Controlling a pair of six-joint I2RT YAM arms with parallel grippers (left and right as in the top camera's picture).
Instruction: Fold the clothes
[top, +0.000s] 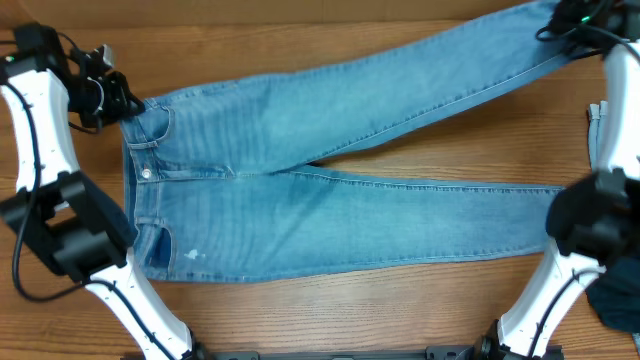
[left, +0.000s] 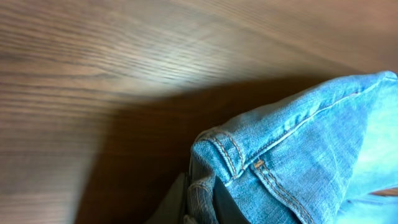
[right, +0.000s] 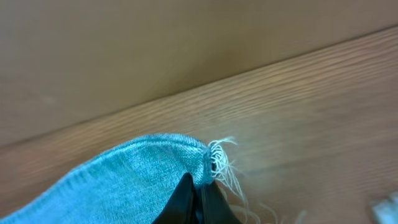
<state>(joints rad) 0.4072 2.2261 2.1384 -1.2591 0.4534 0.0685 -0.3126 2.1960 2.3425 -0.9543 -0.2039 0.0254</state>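
Your right claw is pinched shut on the frayed hem of the far leg, and your left claw is clamped on the waistband corner. Between them the far leg is held up off the table, the legs splayed apart. No fold is made yet, so by my read the whole job's ahead of you.

Light blue washed denim across the jeans, faded paler along the thighs and darker toward the seams, with a small white fleck near the lower pocket. Tan double stitching at the waistband; frayed white threads at the leg hem. Warm brown wood grain on the table. White shells and black joints on the left arm and right arm. Dark navy at lower right.
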